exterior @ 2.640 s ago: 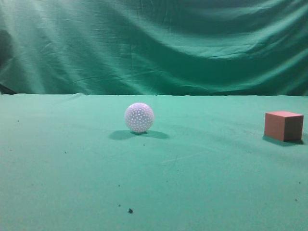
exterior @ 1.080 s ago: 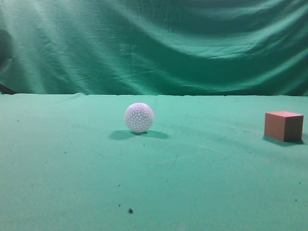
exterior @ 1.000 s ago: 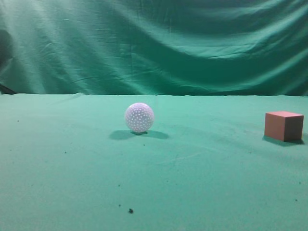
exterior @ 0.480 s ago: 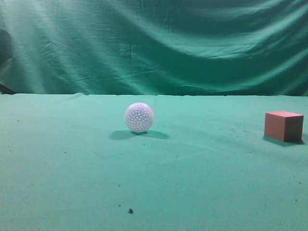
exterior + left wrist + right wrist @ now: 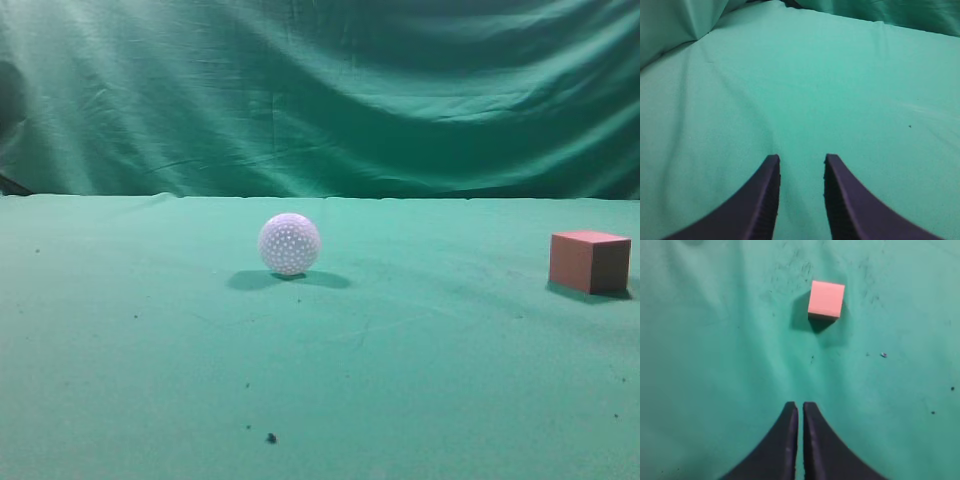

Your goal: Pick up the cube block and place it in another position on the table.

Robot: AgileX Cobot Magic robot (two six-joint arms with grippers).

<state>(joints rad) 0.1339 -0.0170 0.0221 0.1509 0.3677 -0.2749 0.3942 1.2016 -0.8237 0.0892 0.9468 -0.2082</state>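
On the green-cloth counter [image 5: 150,330] the cube block [image 5: 826,299] sits far right, well apart from the white dimpled ball [image 5: 289,244]. The approach should open the right end effector [image 5: 800,410] wide and square it to the cube's flat faces before descending. Its fingers are nearly closed and empty; the left end effector [image 5: 800,165] is slightly parted, holding nothing.
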